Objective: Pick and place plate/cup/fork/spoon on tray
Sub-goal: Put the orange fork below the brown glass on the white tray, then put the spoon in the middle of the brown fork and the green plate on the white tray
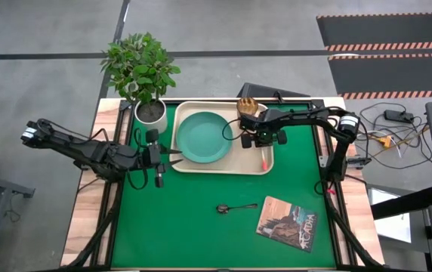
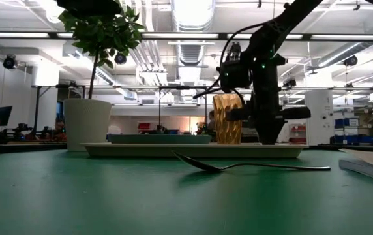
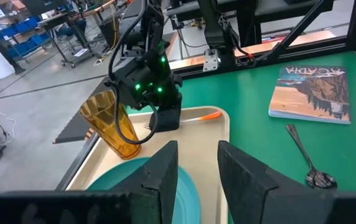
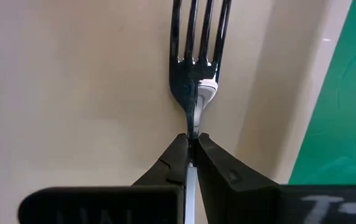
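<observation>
The cream tray (image 1: pixel 193 168) lies at the table's far middle. On it are the teal plate (image 1: pixel 203 137), the amber cup (image 1: pixel 248 107) standing in its far right corner, and the fork (image 1: pixel 264 159), whose orange handle points toward the near rim. My right gripper (image 1: pixel 263 142) points down over the tray's right part, shut on the fork (image 4: pixel 195 62). The dark spoon (image 1: pixel 235 207) lies on the green mat nearer the front. My left gripper (image 1: pixel 175 153) is open and empty at the tray's left edge, beside the plate (image 3: pixel 165 199). My right gripper pinches the fork's thin neck (image 4: pixel 196 121), just behind the tines, between its two fingertips (image 4: pixel 178 149). The fingers come from above, pointing down. The fork lies level over the tray's floor, its orange handle (image 3: pixel 200 116) toward the near rim; whether it rests on the tray I cannot tell.
A potted plant (image 1: pixel 144 75) in a white pot stands at the far left corner beside the tray. A brown-covered book (image 1: pixel 288 223) lies at the near right of the green mat (image 1: pixel 178 227). The spoon also shows in the low view (image 2: pixel 238 164).
</observation>
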